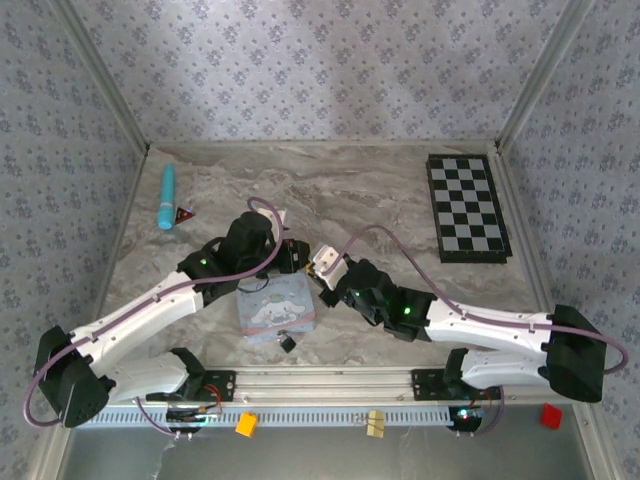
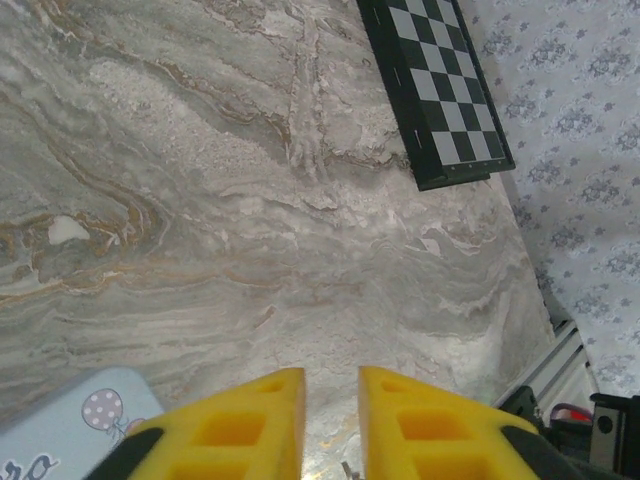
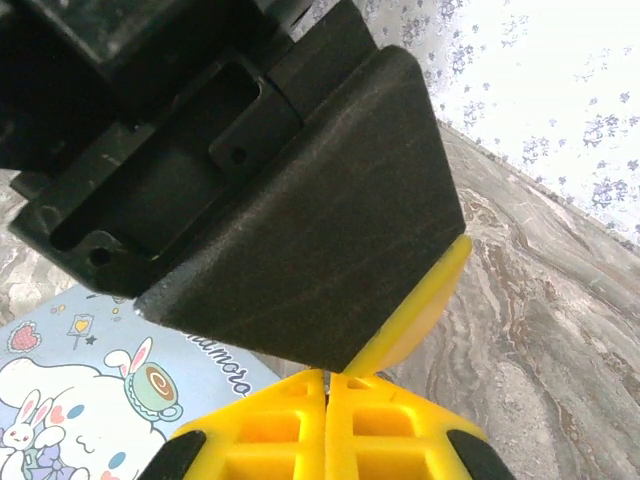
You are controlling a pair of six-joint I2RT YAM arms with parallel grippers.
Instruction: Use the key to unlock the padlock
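With the right gripper (image 3: pixel 326 378) pinched shut at mid-frame and the left gripper (image 2: pixel 332 376) a narrow gap apart on nothing I can make out, seat the key squarely before reaching the padlock (image 1: pixel 287 343), low centre, just below the light-blue tin (image 1: pixel 278 310).

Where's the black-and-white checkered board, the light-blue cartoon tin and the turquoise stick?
black-and-white checkered board (image 1: pixel 468 208): top view, middle of its squares.
light-blue cartoon tin (image 1: pixel 277 308): top view, middle of its lid.
turquoise stick (image 1: pixel 167 196): top view, middle of its length.
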